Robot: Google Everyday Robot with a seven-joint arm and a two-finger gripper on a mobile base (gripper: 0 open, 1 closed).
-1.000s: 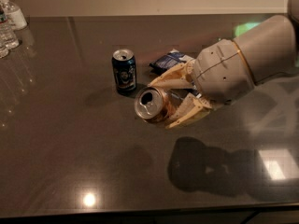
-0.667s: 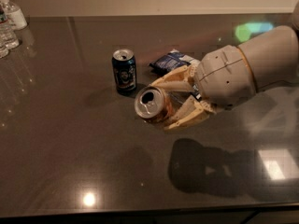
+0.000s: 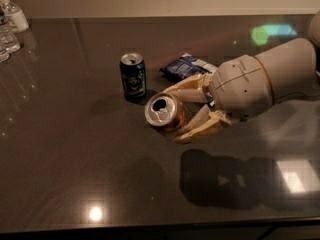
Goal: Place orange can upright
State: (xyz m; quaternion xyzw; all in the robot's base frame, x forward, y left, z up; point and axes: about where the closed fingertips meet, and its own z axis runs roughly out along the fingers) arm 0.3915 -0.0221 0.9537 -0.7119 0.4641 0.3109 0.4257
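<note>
The orange can (image 3: 165, 113) is held on its side in mid-air above the dark table, its silver top facing the camera and left. My gripper (image 3: 181, 114) comes in from the right and is shut on the can, one cream finger (image 3: 186, 87) above it and one below. The grey wrist and arm (image 3: 260, 81) stretch off to the right. The can's body is mostly hidden between the fingers.
A dark blue can (image 3: 133, 76) stands upright just behind and left of the held can. A blue snack bag (image 3: 185, 66) lies behind the gripper. Clear bottles (image 3: 10, 24) stand at the far left corner. The table's front edge (image 3: 150, 226) runs along the bottom.
The arm has shifted slightly, and the held can has tilted a little. The blue can and bag have not moved.
</note>
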